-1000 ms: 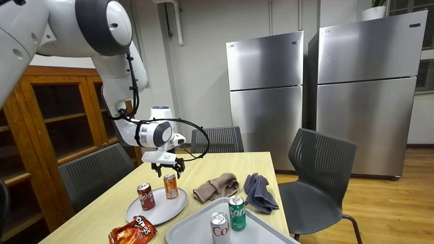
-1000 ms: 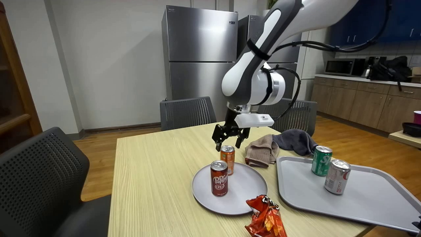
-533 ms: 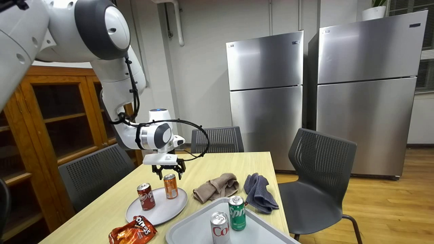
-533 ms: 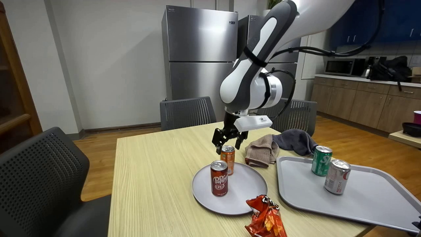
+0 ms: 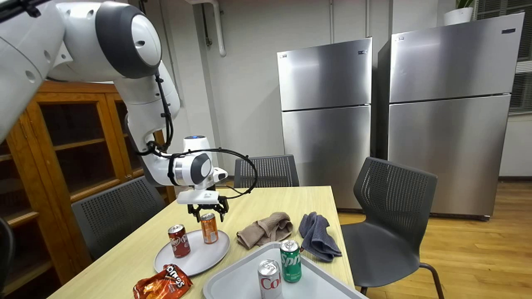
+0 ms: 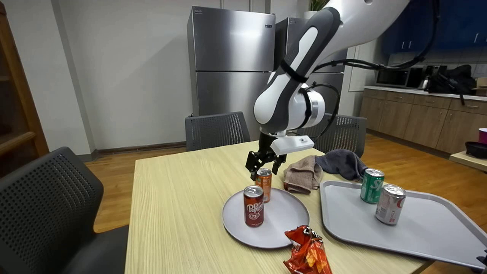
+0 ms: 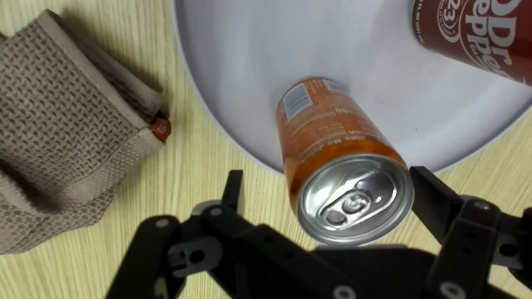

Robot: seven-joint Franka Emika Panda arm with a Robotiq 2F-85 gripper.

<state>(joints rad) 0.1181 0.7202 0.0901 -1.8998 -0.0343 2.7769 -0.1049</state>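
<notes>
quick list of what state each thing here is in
gripper, open
orange can, upright on the plate, tab flat
Dr Pepper can, upright on the plate
Sprite can, upright on the tray
silver can, upright on the tray
chip bag, crumpled, open or sealed unclear
brown towel, bunched up
blue-gray towel, bunched up
refrigerators, doors shut
wooden cabinet, doors look shut

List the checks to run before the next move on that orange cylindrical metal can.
1. End effector open: ok.
2. Orange cylindrical metal can upright on the round grey plate: ok.
3. Can centred between the black fingers: not ok, nearer the finger at the wrist view's right.
4. Contact with that finger: cannot tell.
5. Dark red cylindrical metal can apart from the end effector: ok.
</notes>
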